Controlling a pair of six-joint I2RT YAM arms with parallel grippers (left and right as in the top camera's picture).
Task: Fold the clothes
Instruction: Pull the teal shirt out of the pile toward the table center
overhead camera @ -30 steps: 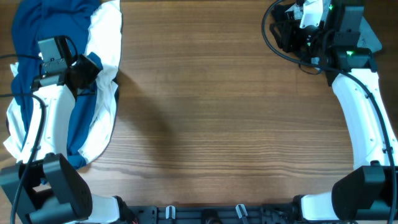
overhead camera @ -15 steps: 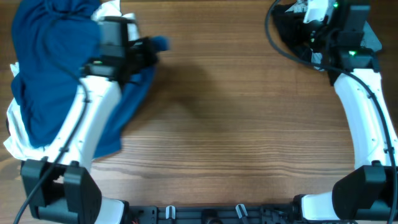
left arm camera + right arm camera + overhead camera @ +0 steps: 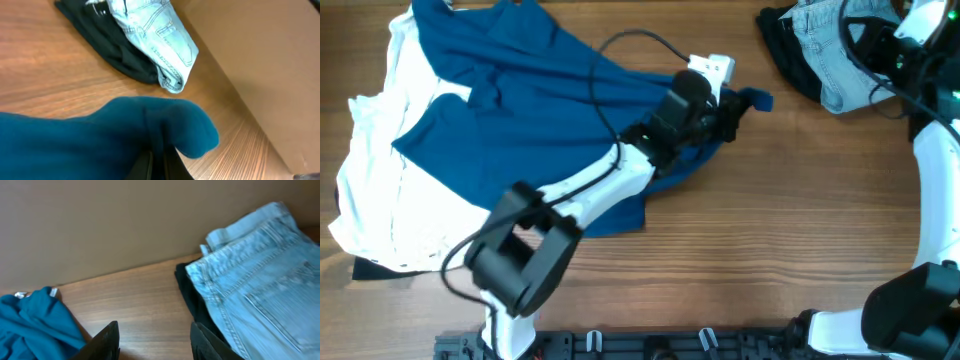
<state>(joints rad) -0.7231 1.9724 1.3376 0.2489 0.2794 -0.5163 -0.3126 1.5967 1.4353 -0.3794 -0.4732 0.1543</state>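
— How is the left arm [image 3: 590, 190] set?

— It runs from its base at the near left on a long slant toward the far middle of the table [image 3: 770, 230], stretched almost straight. The left gripper [image 3: 738, 105] is clamped tight on a bunched edge of the dark-blue T-shirt [image 3: 520, 130]. Its wrist view shows the blue cloth pinched between the fingers [image 3: 150, 165].

— And where does the shirt lie?

— It is drawn out from the far left to the gripper at the middle, with its left part lying over the white shirt [image 3: 380, 190], which spreads along the left side.

— What about the right arm [image 3: 938, 190]?

— It rises along the right edge and bends into the far right corner. The right gripper [image 3: 155, 345] has its fingers apart with nothing between them and light-blue jeans below.

— Is anything near it?

— Folded light-blue jeans [image 3: 825, 55] lie on a black garment [image 3: 782, 50] in that corner, just right of the pinched blue edge but not touching it.
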